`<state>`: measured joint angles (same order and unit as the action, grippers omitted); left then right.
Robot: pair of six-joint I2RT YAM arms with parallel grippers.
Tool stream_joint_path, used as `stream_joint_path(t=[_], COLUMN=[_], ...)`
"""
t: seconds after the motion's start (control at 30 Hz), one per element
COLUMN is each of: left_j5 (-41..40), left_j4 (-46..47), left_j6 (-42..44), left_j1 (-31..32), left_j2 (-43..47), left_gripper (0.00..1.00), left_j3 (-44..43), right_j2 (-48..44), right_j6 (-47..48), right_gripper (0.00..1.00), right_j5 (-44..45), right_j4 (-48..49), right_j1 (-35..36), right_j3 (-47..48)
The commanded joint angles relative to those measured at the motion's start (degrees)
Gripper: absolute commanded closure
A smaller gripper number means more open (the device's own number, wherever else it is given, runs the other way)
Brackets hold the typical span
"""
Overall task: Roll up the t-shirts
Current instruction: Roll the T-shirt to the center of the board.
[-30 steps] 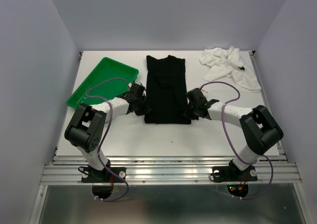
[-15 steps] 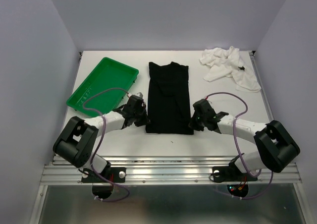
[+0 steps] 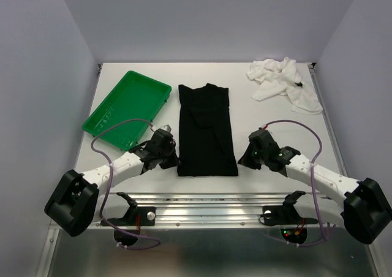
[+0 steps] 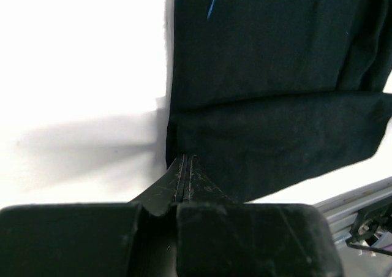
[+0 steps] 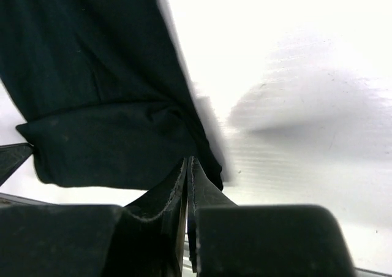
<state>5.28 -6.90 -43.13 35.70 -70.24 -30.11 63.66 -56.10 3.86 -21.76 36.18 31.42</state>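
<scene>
Folded black t-shirt (image 3: pixel 207 130) lay flat mid desk (image 3: pixel 245 93); left end effector pinched its near left corner and right end effector was closed and empty by the near right one, probably to start rolling. The white t-shirt (image 3: pixel 285 81) sat crumpled far right.

Both arms reach low and forward, left tool (image 3: pixel 172 160) and right tool (image 3: pixel 244 161) pinched closed.

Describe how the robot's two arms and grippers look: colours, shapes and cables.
Both arms are alike: the left arm and right arm have white tube-like links joined by chunky black rounded joints. A thin purple cable loops along each. The left gripper and right gripper are black and scuffed, tapering to a narrow tip.
</scene>
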Motion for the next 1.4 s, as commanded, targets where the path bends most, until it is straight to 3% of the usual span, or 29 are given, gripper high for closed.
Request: stream_joint_path(t=[0.0,0.07,0.33,0.43,0.77,0.97,1.2,1.37], left_j5=[-2.9,-3.78,-2.56,-2.03,0.79,0.87,1.23,1.4], left_j4=[-6.72,-9.53,-14.55,-14.2,-4.97,-3.04,-1.63,-1.63], left_j6=[-0.89,-1.86,-9.67,-12.05,-14.61,-14.7,-15.31,-15.31], left_j1=[1.21,1.47,2.61,2.97,3.06,3.14,3.14,3.14], left_j2=[5.28,6.86,15.56,16.27,12.41,10.3,9.59,9.68], left_gripper=[1.0,0.96,0.45,0.37,0.39,0.49,0.62,0.84], left_j3=[-1.27,-1.53,2.06,3.91,8.75,9.1,9.19,8.58], right_j2=[-3.45,-4.77,-10.83,-11.63,-7.68,-4.34,-0.91,-0.46], right_j6=[0.29,-0.68,-4.46,-5.34,-6.57,-7.01,-7.01,-6.92], right_gripper=[0.91,0.87,0.63,0.54,0.5,0.53,0.66,0.86], right_j5=[1.68,1.5,-3.33,-5.26,-8.34,-9.05,-9.48,-8.78], right_j4=[-4.77,-5.57,-3.21,-2.24,6.19,9.71,12.88,12.62], right_j1=[0.2,0.2,0.2,0.73,0.73,0.73,0.73,0.73], right_j3=[3.65,3.56,-3.73,-5.66,-10.05,-11.38,-11.47,-10.42])
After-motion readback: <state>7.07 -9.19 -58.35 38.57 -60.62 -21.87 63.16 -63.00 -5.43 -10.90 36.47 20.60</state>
